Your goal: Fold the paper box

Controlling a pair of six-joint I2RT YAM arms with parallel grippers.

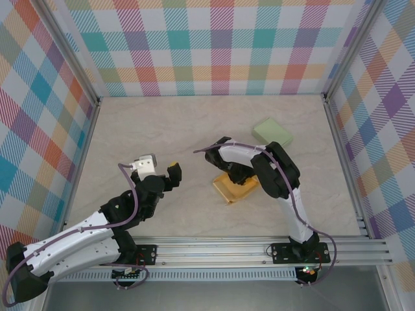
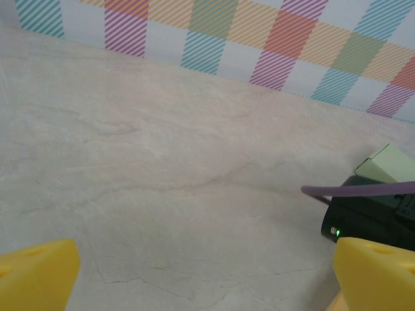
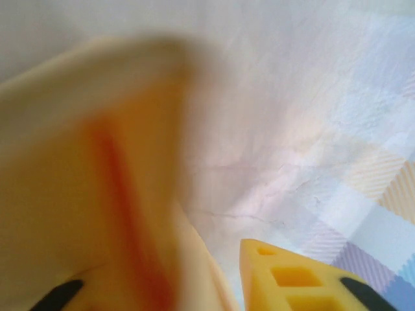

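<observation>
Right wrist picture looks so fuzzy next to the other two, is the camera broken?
Probably not: in the right wrist view the paper box sits very near the lens and smears out of focus, while the yellow finger looks clearer; the left wrist view is crisp across the table; the top view is evenly lit with soft shadows.

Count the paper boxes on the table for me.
2. An orange paper box lies mid-table, partly beneath the right arm; a pale green paper box sits behind it, further right. Another could be hidden beneath that arm.
</observation>
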